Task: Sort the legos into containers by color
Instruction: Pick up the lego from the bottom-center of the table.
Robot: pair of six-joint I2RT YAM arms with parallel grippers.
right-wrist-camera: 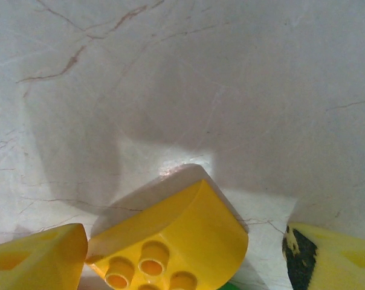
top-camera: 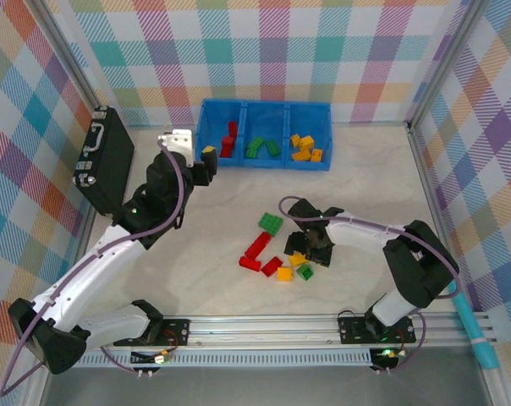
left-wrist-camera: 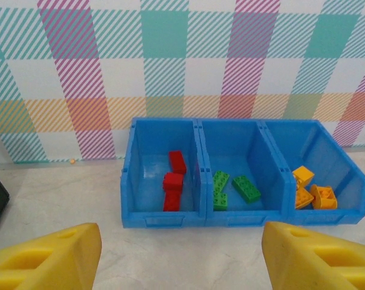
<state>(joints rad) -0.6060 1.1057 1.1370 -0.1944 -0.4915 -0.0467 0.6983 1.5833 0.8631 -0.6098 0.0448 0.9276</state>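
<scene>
Straddling yellow lego point(right-wrist-camera: 170, 235) on tabletop point(right-wrist-camera: 170, 72): right end effector point(right-wrist-camera: 182, 260), jaws wide, not closed. Lego directly beneath, off-centre in opening. Right arm nearer; left end effector point(left-wrist-camera: 182, 254) wide, empty, facing containers point(left-wrist-camera: 231, 219).

The blue bin point(left-wrist-camera: 243, 219) holds red bricks point(left-wrist-camera: 173, 180) left, green bricks point(left-wrist-camera: 248, 188) middle, yellow bricks point(left-wrist-camera: 323, 197) right.

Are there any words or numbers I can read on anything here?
None: no words, numbers or signs can be read on the blue bin, the legos, the black case or the checked walls.
</scene>
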